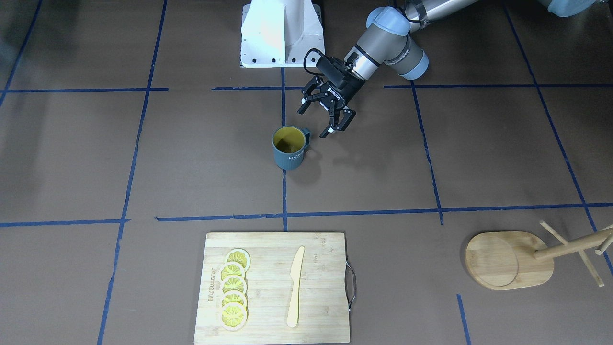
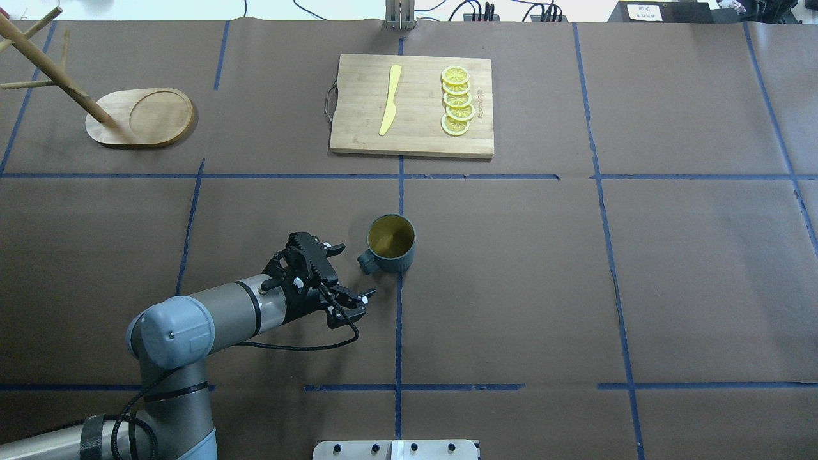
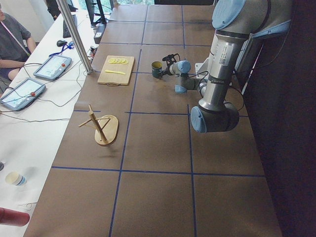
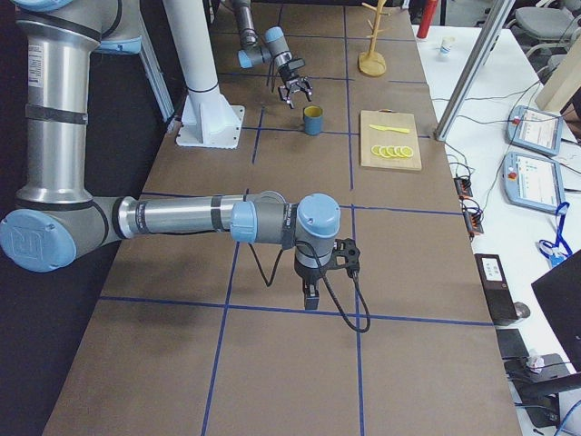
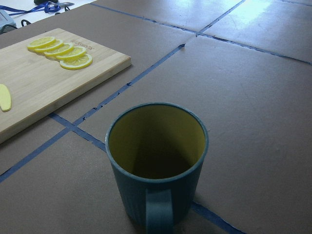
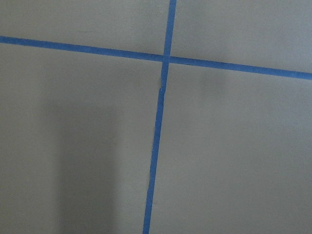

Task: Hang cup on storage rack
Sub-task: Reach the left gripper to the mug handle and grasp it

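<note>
The cup (image 1: 289, 147), a dark blue-grey ribbed mug with a yellow inside, stands upright near the table's middle. It also shows in the overhead view (image 2: 391, 243) and fills the left wrist view (image 5: 158, 161), its handle toward the camera. My left gripper (image 1: 318, 120) is open and empty, just off the handle side of the cup and not touching it (image 2: 354, 271). The storage rack (image 1: 510, 261), a bamboo mug tree, stands far off toward the table's far edge, on the left. My right gripper (image 4: 310, 295) shows only in the exterior right view, pointing down at bare table; it is open.
A bamboo cutting board (image 1: 273, 287) with several lemon slices (image 1: 233, 297) and a yellow knife (image 1: 295, 287) lies beyond the cup. Blue tape lines cross the brown table cover. The robot's white base (image 1: 280, 33) is behind the cup.
</note>
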`<state>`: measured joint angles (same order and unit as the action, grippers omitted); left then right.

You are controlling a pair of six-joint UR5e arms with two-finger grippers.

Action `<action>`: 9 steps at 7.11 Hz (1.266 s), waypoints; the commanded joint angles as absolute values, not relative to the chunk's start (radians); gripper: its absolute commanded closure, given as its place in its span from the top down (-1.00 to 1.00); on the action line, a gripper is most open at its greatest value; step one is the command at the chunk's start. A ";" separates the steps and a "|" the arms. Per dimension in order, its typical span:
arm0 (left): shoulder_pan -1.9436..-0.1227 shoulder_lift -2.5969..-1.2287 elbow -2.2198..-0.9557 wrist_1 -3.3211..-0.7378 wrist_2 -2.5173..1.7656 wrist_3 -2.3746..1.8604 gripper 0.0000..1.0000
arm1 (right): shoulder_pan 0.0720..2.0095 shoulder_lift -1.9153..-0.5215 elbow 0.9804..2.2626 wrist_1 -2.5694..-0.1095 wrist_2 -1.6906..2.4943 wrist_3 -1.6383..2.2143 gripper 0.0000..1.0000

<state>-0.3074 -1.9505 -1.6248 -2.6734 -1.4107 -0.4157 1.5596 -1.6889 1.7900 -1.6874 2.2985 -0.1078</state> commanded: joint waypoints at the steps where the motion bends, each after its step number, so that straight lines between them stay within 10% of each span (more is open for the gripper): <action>1: -0.311 -1.963 -1.602 -2.672 -1.402 -0.416 0.97 | 1.559 -1.689 1.790 -1.687 2.299 -0.107 1.00; 5: -0.310 -2.019 -1.510 -2.694 -1.397 -0.419 0.73 | 1.559 -1.689 1.789 -1.687 2.298 -0.109 1.00; 8: -0.311 -2.025 -1.506 -2.694 -1.404 -0.425 -0.79 | 1.559 -1.689 1.787 -1.687 2.298 -0.109 1.00; 9: -0.311 -2.026 -1.508 -2.700 -1.404 -0.428 -0.92 | 1.559 -1.689 1.789 -1.687 2.298 -0.109 1.00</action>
